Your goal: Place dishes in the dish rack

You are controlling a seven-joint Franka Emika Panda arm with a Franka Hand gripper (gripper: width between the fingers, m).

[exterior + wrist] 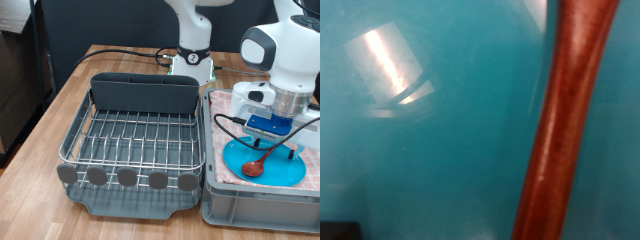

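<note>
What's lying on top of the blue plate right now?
A wooden spoon lies on the blue plate. The gripper hangs low over it, covering the handle's far end.

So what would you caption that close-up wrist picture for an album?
Wrist view: a reddish-brown wooden spoon handle lying across the shiny blue plate, seen from very close.

The dish rack (130,140) lies open from above; its tall caddy (143,93) walls one end.
</note>
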